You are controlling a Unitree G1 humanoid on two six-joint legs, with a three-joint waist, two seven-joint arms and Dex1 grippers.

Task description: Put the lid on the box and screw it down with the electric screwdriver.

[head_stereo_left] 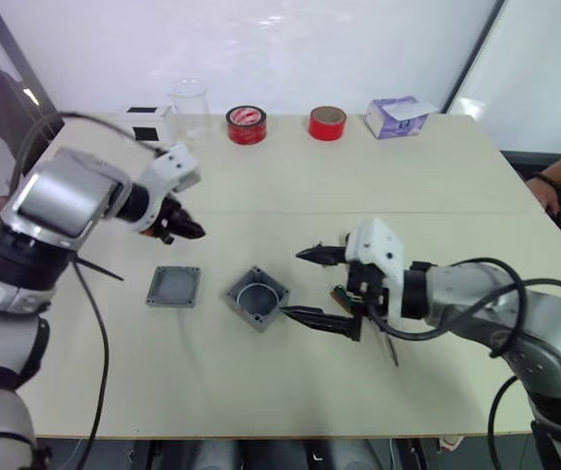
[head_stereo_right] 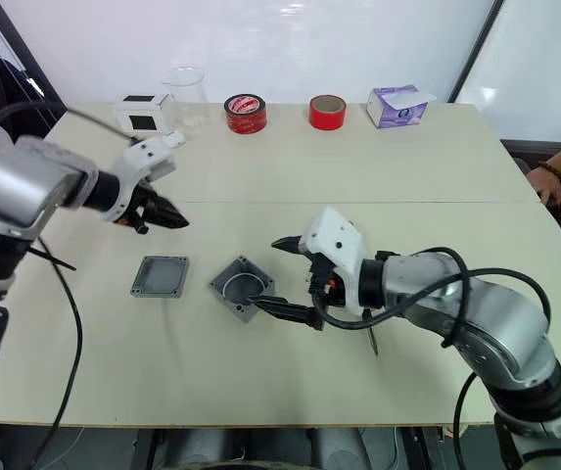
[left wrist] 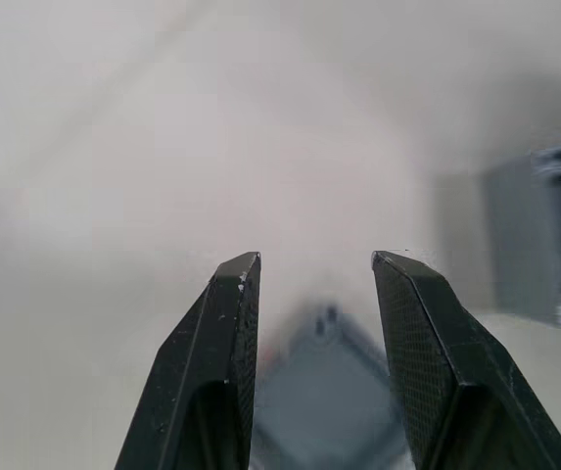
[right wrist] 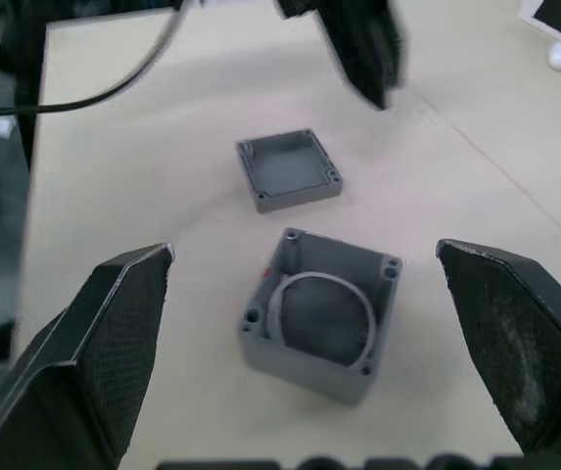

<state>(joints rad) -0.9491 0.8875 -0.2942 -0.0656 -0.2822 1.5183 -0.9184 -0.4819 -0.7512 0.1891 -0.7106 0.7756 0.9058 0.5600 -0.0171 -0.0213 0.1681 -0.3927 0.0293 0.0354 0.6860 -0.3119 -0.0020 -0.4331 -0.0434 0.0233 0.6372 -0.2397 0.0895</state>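
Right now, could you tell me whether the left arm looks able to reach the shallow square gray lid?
Probably yes: the left end effector hovers open just above the shallow square gray lid, with only the deep gray box close beside it.

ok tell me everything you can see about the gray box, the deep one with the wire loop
The box is a small, deep, square gray enclosure that looks like plastic. It sits open side up on the beige table, turned diagonally to the table's edge. A gray wire loop curls inside, and there are screw holes at its corners. Nothing touches it: the lid lies apart beside it, and the open right hand hovers close by.
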